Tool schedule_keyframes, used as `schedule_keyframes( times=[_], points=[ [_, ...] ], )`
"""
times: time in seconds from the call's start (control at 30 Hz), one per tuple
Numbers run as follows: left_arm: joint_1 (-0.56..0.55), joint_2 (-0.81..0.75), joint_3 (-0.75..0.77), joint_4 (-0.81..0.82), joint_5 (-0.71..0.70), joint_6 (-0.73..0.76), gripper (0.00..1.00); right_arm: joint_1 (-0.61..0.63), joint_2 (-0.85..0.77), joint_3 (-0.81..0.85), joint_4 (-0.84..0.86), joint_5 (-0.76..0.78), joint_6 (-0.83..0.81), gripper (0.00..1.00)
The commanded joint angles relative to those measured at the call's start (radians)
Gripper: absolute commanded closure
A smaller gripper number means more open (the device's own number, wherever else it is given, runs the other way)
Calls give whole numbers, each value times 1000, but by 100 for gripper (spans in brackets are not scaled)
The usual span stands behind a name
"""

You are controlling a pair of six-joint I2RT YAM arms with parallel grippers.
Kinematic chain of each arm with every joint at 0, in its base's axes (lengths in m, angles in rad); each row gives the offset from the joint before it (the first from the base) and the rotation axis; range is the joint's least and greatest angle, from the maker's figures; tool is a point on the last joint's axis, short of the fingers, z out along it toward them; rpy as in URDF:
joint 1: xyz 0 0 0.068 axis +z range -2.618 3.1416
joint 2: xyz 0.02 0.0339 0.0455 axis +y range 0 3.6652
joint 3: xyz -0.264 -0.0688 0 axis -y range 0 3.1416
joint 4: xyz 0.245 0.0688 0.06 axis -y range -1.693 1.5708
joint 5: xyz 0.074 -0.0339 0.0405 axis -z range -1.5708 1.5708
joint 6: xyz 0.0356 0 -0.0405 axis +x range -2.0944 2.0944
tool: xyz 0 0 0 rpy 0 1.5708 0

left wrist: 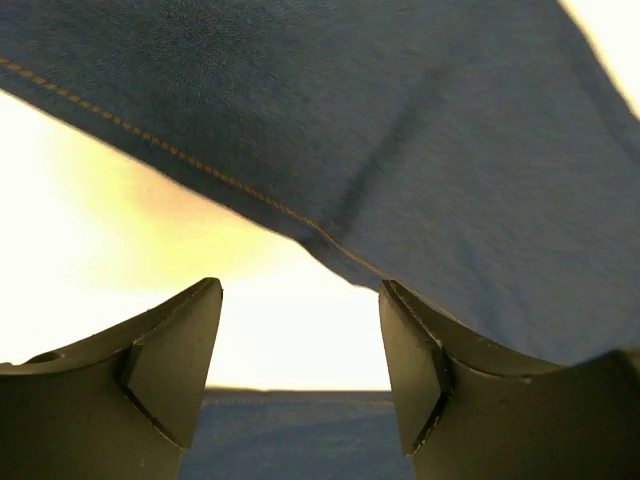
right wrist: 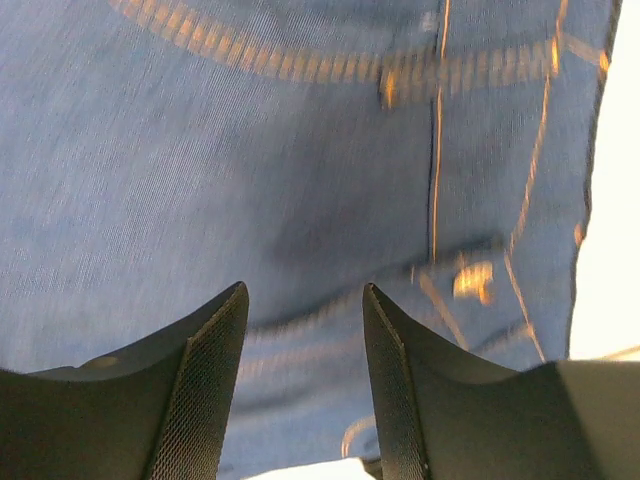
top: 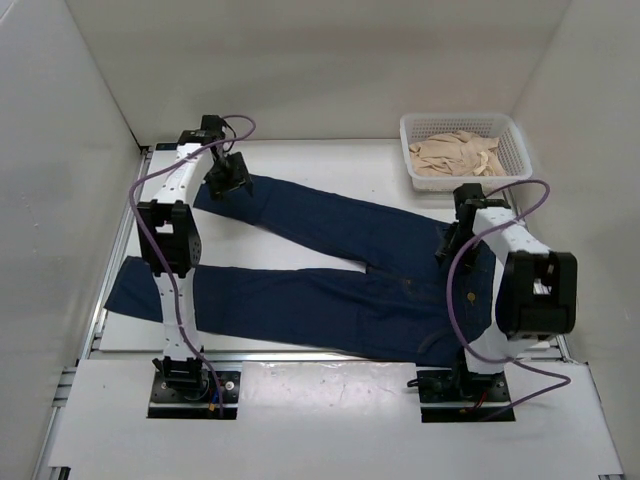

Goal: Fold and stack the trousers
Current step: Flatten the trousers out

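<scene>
Though apart, both grippers (top: 228, 180) (top: 447, 245) low over trousers (top: 330, 270).

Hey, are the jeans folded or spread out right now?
Spread out: the trousers lie flat on the table, both legs stretched leftward and splayed apart, nothing doubled over.

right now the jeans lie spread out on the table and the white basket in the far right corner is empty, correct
Not quite: the white basket is not empty, it holds a crumpled beige cloth, as the top external view shows. The jeans do lie spread out on the table.
</scene>
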Motion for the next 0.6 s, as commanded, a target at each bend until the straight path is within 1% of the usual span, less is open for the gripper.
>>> schedule_keyframes(
  times=[0.0,0.07,0.13,0.2,0.33,0.37,0.47,0.5,0.57],
  points=[
    [-6,89,6,-8,-8,20,25,-34,69,33,129,-79,-58,46],
    [-6,149,41,-17,-8,20,25,-67,135,54,151,-79,-26,48],
    [-6,174,50,-17,-8,20,25,-77,199,65,183,-79,-7,49],
    [-6,197,63,-17,-51,20,25,-87,260,102,183,-79,2,49],
    [28,252,118,-26,-25,20,25,-87,341,199,174,-33,2,49],
    [28,269,172,-35,-25,20,25,-87,353,244,162,-20,2,49],
    [48,351,272,-81,-4,29,25,-97,423,327,137,-10,2,49],
    [59,394,353,-91,18,29,25,-106,463,385,122,2,2,49],
    [68,425,415,-91,53,29,25,-106,520,449,111,11,-10,49]
  ],
)
